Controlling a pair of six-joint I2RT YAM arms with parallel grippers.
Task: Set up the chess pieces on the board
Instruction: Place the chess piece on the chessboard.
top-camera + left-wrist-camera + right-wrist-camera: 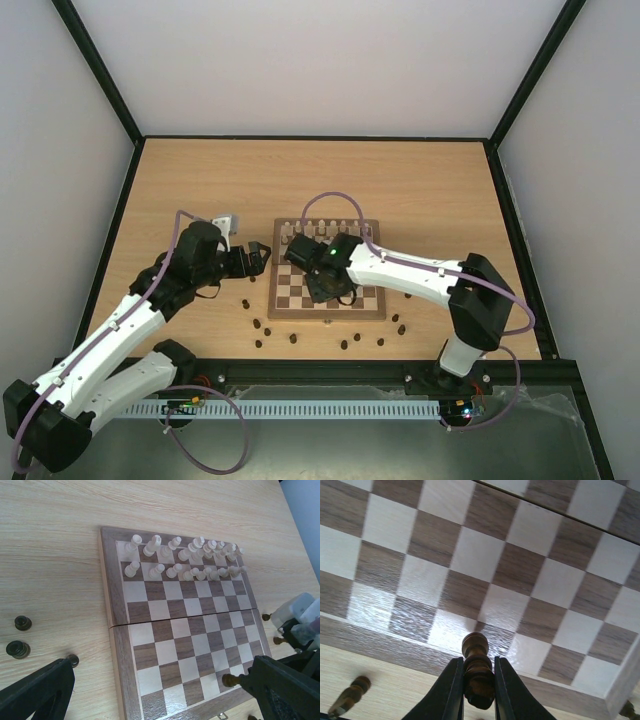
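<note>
The board (pixel 300 300) lies at mid-table, with cream chess pieces (pixel 322 232) filling its two far rows; they also show in the left wrist view (pixel 185 560). Dark chess pieces (pixel 268 333) lie scattered on the table in front of and beside the board. My right gripper (pixel 326 288) hovers over the board's near rows. In the right wrist view it (pixel 476 682) is shut on a dark brown piece (pixel 477 672), held just above the near-edge squares. My left gripper (pixel 258 258) sits at the board's left edge. Its fingers (pixel 37 692) are wide apart and empty.
Loose dark pieces lie left of the board (pixel 22 623), (pixel 17 650), and right of it (pixel 266 616). One stands upright near the board's front rim (pixel 352 692). A small white camera mount sits on the left arm. Black frame posts and walls enclose the table.
</note>
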